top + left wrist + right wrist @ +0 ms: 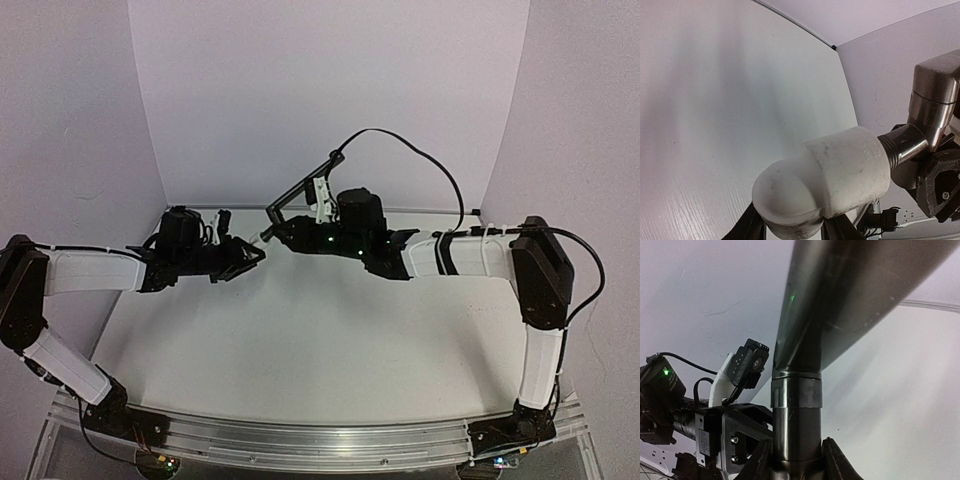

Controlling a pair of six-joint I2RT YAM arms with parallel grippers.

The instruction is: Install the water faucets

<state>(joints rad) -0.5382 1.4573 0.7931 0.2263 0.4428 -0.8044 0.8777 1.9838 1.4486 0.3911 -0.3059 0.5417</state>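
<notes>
White plastic cylindrical fitting (830, 177): pinched between the narrowly parted fingers of your left hand (250, 252). It is held in the air above the pale desk (300, 350), not resting on it. Its open mouth faces the other arm.

Slim dark metal faucet (922, 115): stem clamped in your right hand (797, 460), whose fingers are closed to a slim gap around it. The long spout angles up and away. The threaded stub sits at the fitting's mouth, touching it. How deep the threads sit is hidden.

Hazards, as judged:
- Cross-threading. If you turn with any tilt between stub and mouth, the metal would chew the plastic threads.
- Slip. Both grips are on smooth round surfaces, so torque could spin a part inside the fingers instead of driving the thread.
- Drop. Neither part has support beneath. If you loosen one hand before the threads bite, that part falls to the desk.
- Snag. Black cable (420, 150) arcs close by the spout tip, and rotating the faucet could catch it.
</notes>
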